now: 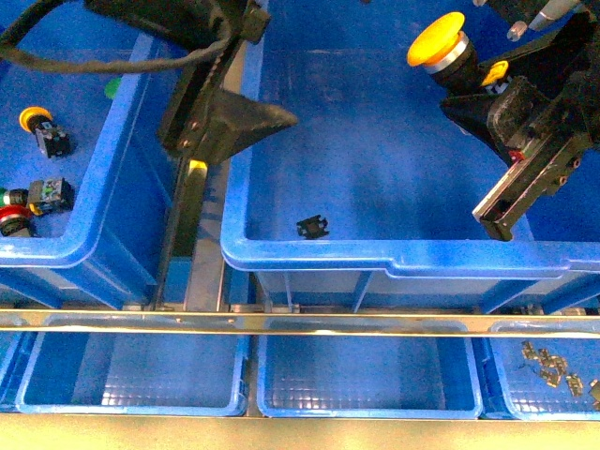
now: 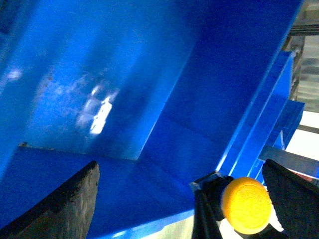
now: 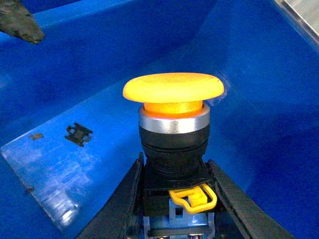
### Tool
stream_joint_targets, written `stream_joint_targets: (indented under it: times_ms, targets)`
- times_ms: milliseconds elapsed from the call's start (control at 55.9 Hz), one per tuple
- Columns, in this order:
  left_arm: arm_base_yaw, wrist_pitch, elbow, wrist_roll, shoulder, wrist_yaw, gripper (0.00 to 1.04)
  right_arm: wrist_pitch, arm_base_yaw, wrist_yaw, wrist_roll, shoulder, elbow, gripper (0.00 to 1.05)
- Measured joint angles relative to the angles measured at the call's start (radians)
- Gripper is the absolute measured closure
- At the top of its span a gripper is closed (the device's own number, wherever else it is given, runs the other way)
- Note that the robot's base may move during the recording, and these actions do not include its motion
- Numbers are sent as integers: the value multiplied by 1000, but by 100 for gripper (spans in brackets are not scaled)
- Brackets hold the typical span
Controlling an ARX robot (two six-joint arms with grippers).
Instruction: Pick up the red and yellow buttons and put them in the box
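My right gripper (image 1: 487, 82) is shut on the black body of the yellow button (image 1: 437, 40) and holds it above the box (image 1: 394, 255), over its far right part. In the right wrist view the gripper (image 3: 174, 172) clamps the button (image 3: 173, 88) upright, cap up. My left gripper (image 1: 234, 84) is open and empty above the box's left wall. In the left wrist view the gripper (image 2: 179, 199) frames the held yellow button (image 2: 246, 204) farther off. A red button (image 1: 13, 221) and another yellow button (image 1: 36, 119) lie in the crate on the left.
A small black piece (image 1: 312, 226) lies on the box floor and also shows in the right wrist view (image 3: 78, 133). The left crate (image 1: 56, 251) holds a black switch body (image 1: 52, 194). Shallow blue trays (image 1: 366, 408) stand in front; the right tray holds brass parts (image 1: 553, 366).
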Motion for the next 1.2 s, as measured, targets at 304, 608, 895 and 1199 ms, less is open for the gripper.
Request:
stream_joint_targets:
  times_ms: [304, 608, 895, 1199]
  targets:
    - [95, -56, -176, 233, -221, -93, 8, -14, -92, 23, 12, -5, -16, 78]
    - [389, -103, -426, 615, -480, -143, 8, -117, -149, -5, 44, -127, -18, 78]
    - [554, 832, -890, 1078, -503, -237, 44, -301, -167, 24, 146, -371, -73, 78]
    - [480, 766, -987, 1159, -776, -348, 101, -523, -129, 127, 298, -663, -143, 78]
